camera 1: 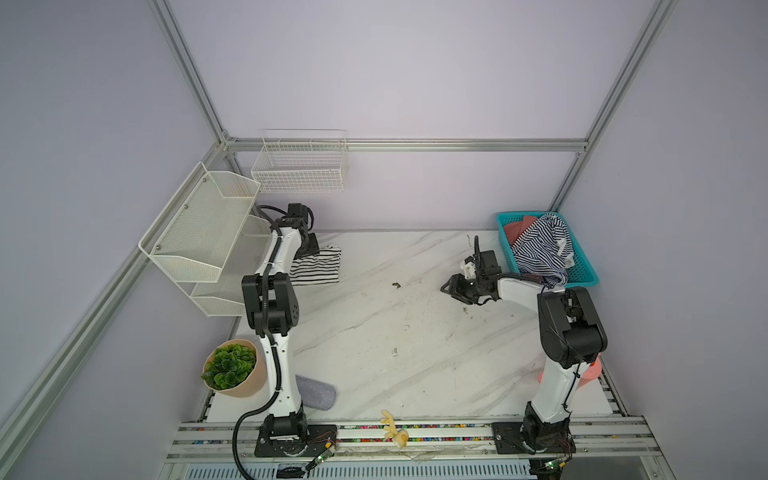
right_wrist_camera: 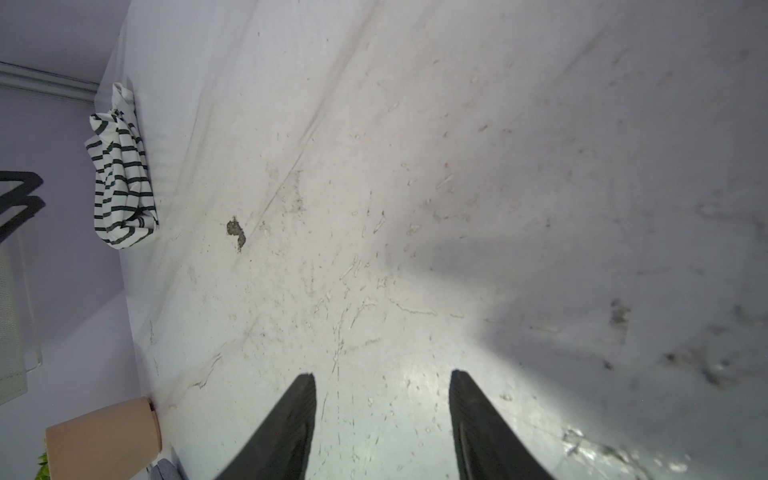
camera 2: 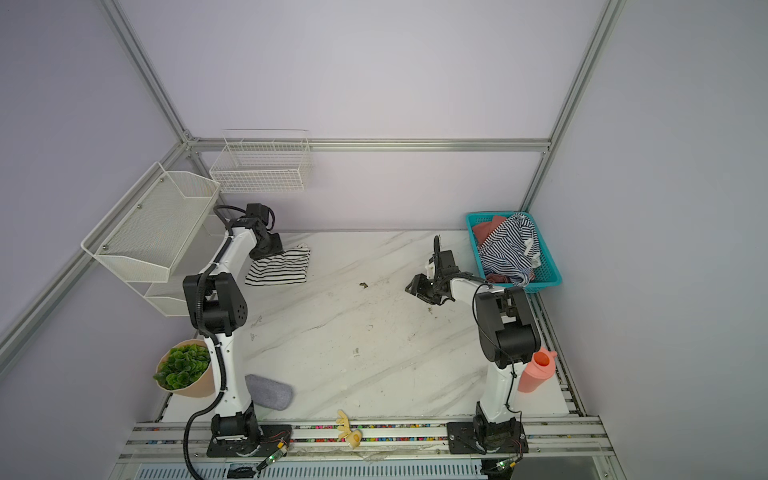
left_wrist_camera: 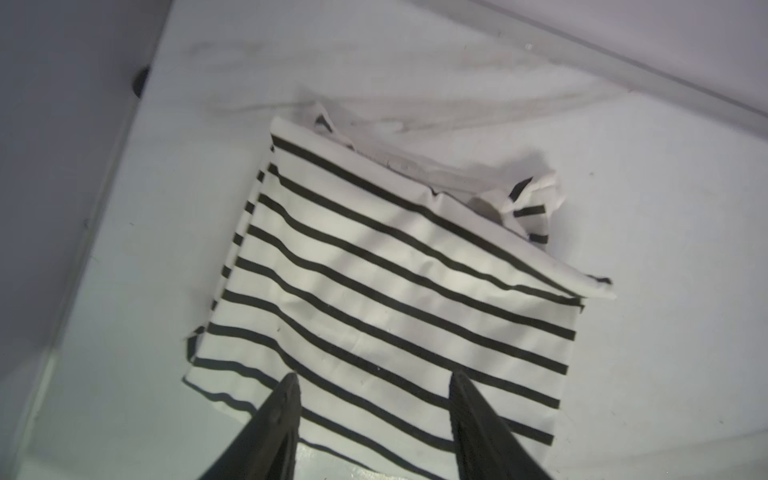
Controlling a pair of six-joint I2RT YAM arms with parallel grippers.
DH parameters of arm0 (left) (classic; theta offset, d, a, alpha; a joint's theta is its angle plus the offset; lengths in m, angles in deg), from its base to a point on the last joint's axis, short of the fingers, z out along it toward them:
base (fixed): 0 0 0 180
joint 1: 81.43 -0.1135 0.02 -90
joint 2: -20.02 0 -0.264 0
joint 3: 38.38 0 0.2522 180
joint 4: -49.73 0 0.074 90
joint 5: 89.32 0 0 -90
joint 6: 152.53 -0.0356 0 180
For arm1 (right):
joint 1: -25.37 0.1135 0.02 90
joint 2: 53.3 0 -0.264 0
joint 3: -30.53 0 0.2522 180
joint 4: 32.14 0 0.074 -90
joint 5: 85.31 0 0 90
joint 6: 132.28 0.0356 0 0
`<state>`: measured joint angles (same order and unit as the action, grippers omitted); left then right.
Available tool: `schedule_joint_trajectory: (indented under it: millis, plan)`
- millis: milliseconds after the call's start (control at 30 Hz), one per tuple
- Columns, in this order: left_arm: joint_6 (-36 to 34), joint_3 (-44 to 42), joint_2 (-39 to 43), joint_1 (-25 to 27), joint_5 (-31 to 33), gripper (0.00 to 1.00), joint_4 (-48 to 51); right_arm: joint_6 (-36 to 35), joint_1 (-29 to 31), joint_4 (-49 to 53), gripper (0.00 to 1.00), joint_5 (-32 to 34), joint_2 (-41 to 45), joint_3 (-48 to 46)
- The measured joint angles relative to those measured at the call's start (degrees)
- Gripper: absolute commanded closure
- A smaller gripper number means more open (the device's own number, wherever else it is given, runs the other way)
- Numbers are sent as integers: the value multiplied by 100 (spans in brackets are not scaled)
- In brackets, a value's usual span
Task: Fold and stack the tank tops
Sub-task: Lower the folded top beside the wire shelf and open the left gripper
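**One top folded, one in the basket**

Far across the worktop [camera 1: 395, 332] from the blue basket [camera 1: 582, 272]: the white top with black stripes [left_wrist_camera: 395, 291], folded flat. Over one edge of it: the left fingers [left_wrist_camera: 278, 415], apart, holding nothing. Inside the basket: the navy striped top [camera 1: 540, 245], in a heap on some red cloth [camera 1: 515, 230], hanging over the rim. Just beside the basket, over bare worktop: the right fingers [right_wrist_camera: 299, 415], apart, holding nothing.

Arm links [camera 1: 286, 386]: white shells, black joints.
Cables [camera 1: 236, 440]: black corrugated hose, seemingly zip-tied.
Fingers [left_wrist_camera: 278, 419]: black, tapered.
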<state>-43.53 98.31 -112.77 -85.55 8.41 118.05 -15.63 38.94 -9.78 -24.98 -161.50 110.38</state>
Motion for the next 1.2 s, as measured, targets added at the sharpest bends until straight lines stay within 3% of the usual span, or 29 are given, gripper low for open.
schedule_joint_trajectory:
  millis: [367, 1200]
  plan:
    - [201, -107, -581, 2, -227, 43, 37, -2, 0, -66, 45, -39, 2, -111]
    - [-415, 1266, -1495, -162, 826, 43, 109, 2, 0, -66, 45, -66, 2, -114]
